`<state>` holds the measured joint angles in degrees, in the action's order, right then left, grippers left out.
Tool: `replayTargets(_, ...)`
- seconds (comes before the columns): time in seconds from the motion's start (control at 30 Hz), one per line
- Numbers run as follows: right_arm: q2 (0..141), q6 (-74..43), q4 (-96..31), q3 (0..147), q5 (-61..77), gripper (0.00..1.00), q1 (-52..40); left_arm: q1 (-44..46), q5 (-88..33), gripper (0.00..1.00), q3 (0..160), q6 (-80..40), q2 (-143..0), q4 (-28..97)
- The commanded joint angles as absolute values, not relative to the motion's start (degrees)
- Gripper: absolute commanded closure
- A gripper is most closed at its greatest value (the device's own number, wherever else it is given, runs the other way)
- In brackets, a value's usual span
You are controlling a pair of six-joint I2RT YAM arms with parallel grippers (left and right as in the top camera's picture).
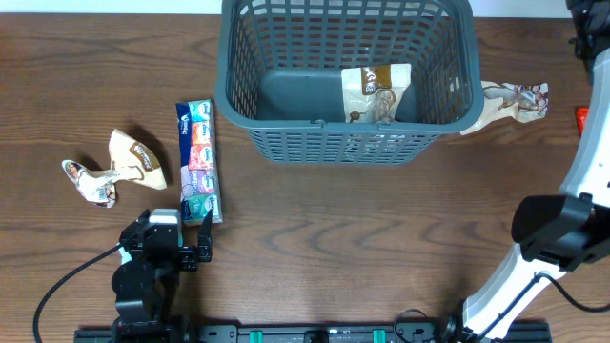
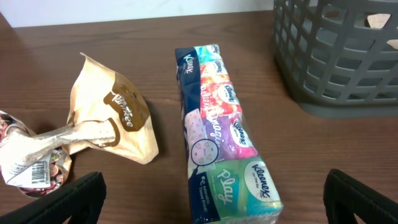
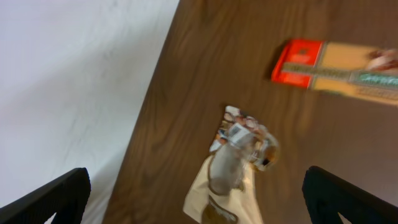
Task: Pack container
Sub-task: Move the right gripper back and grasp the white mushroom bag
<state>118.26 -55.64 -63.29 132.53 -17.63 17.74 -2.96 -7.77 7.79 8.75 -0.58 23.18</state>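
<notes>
The container (image 1: 324,127), a dark grey slotted basket, stands at the table's far middle with one beige snack packet (image 1: 376,92) inside at its right. A long Kleenex tissue pack (image 1: 198,160) and a crumpled beige snack packet (image 1: 119,167) lie to its left. My left gripper (image 2: 211,199) hovers open just in front of the tissue pack (image 2: 227,130), whose near end sits between the spread fingers. Another beige packet (image 1: 510,103) lies right of the basket. My right gripper (image 3: 199,196) hangs open above that packet (image 3: 233,168), holding nothing.
A red-ended flat box (image 3: 298,62) lies near the table's right edge (image 1: 580,118). The table's far edge (image 3: 152,106) runs close beside the right-hand packet, with a white wall beyond. The left packet (image 2: 106,118) lies just left of the tissue pack.
</notes>
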Motion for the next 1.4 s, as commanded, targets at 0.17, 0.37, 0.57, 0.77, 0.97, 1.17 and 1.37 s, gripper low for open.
replayTargets(0.17,121.1,-57.9,-53.2,124.5,-4.0,0.01,19.3,-3.3,-8.2,0.01,7.0,8.0,-0.2,24.1)
replayTargets(0.37,125.1,-62.9,-56.3,124.5,-6.5,0.01,17.8,-3.3,-8.2,0.01,7.0,8.0,-0.2,24.1)
replayTargets(0.57,129.4,-68.3,-62.5,124.5,-8.0,0.01,17.9,-3.3,-8.2,0.01,7.0,8.0,-0.2,24.1)
replayTargets(0.77,133.4,-72.6,-68.3,124.5,-8.7,0.01,18.6,-3.3,-8.2,0.01,7.0,8.0,-0.2,24.1)
replayTargets(0.97,137.1,-72.2,-69.1,124.5,-8.1,0.01,18.7,-3.3,-8.2,0.01,7.0,8.0,-0.2,24.1)
replayTargets(1.17,139.0,-67.1,-65.0,124.5,-7.3,0.01,18.7,-3.3,-8.2,0.01,7.0,8.0,-0.2,24.1)
replayTargets(1.37,139.3,-65.5,-62.1,124.5,-7.2,0.01,18.7,-3.3,-8.2,0.02,7.0,8.0,-0.2,24.1)
